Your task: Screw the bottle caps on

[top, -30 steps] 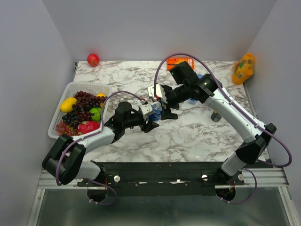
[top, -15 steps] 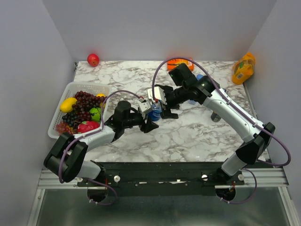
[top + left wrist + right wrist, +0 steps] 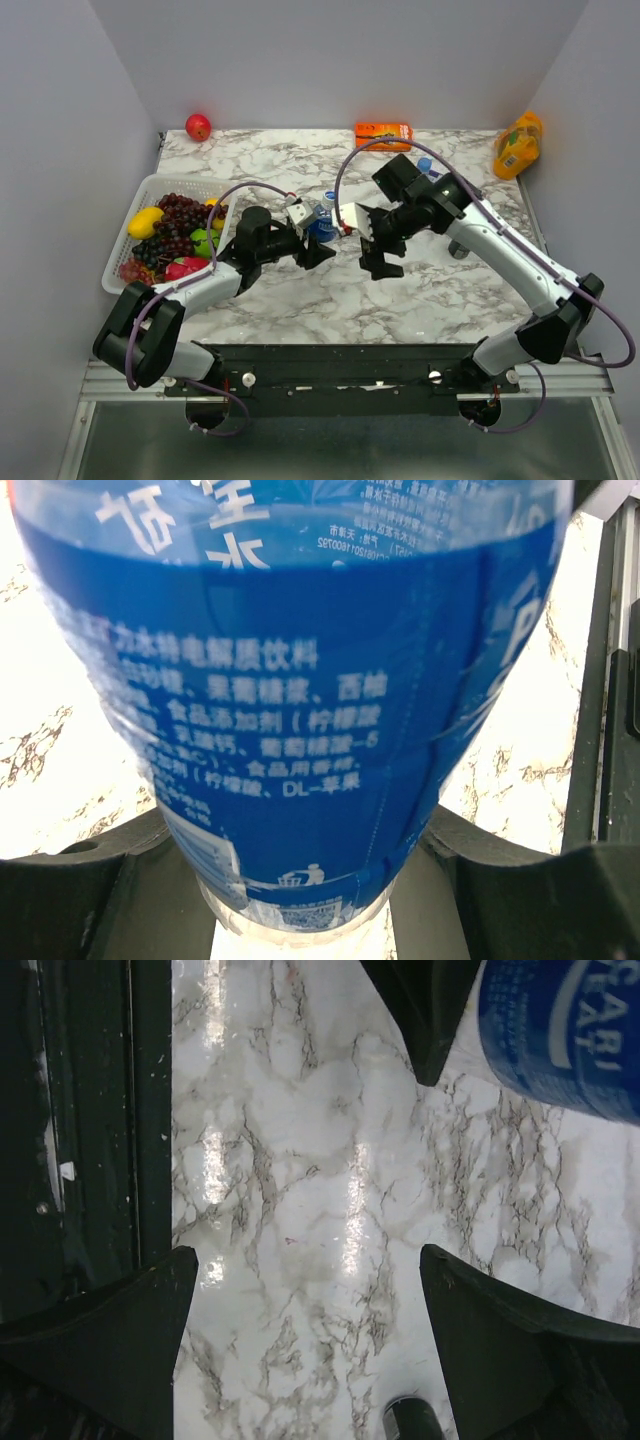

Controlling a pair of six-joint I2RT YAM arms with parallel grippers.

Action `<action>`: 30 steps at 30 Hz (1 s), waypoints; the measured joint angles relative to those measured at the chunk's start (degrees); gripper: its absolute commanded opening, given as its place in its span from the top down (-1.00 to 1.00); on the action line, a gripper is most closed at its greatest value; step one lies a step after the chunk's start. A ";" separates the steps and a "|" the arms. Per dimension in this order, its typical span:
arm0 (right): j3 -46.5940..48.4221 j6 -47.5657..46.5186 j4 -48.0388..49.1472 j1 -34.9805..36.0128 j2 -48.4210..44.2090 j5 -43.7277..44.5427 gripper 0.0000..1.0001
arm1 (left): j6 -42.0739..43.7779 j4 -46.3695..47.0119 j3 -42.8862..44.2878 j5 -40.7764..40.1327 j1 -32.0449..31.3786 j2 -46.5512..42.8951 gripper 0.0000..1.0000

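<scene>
My left gripper (image 3: 314, 236) is shut on a small clear bottle (image 3: 322, 226) with a blue label. It holds the bottle upright above the marble table (image 3: 300, 290). In the left wrist view the bottle (image 3: 300, 680) fills the frame between the black fingers (image 3: 90, 890). A small blue cap (image 3: 329, 198) appears to sit on the bottle's neck. My right gripper (image 3: 375, 247) is open and empty, just right of that bottle; its wrist view shows only marble between the fingers (image 3: 100, 1350), with the bottle (image 3: 565, 1030) at top right. A second bottle (image 3: 425, 166) shows partly behind the right arm.
A white basket (image 3: 135, 205) of fruit stands at the left. A red apple (image 3: 198, 127) lies at the back left, an orange packet (image 3: 384, 131) at the back, and a yellow-orange bag (image 3: 517, 146) at the back right. A dark can (image 3: 458, 247) stands on the near side of the right arm.
My right gripper has come off the top of the held bottle, moved right and toward the near edge, and now stands open. My left gripper has shifted slightly with the bottle.
</scene>
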 measured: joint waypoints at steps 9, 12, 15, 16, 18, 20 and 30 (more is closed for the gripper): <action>18.75 11.34 5.05 -6.32 2.82 -3.93 -0.99 | 4.42 -4.92 0.37 1.38 -0.02 -0.02 1.00; 22.10 10.47 6.12 -6.29 4.92 -6.38 -0.96 | 6.91 -7.30 1.33 2.69 -0.22 -0.02 1.00; 23.30 4.76 5.05 -6.12 6.19 -9.31 -0.93 | 10.45 -10.73 2.71 3.98 -0.66 -0.07 1.00; 23.39 1.73 3.89 -6.01 6.36 -9.97 -0.92 | 11.85 -11.96 3.17 4.28 -0.79 -0.07 1.00; 23.41 -4.24 0.96 -5.44 6.51 -10.69 -0.91 | 15.04 -14.84 4.17 4.76 -1.01 -0.07 1.00; 23.32 -10.08 -1.36 -4.57 6.51 -11.02 -0.92 | 18.53 -17.81 5.11 4.98 -1.03 -0.07 1.00; 16.57 -22.97 -4.26 -1.55 5.49 -11.50 -0.99 | 25.42 -24.81 7.13 5.68 -1.03 -0.07 1.00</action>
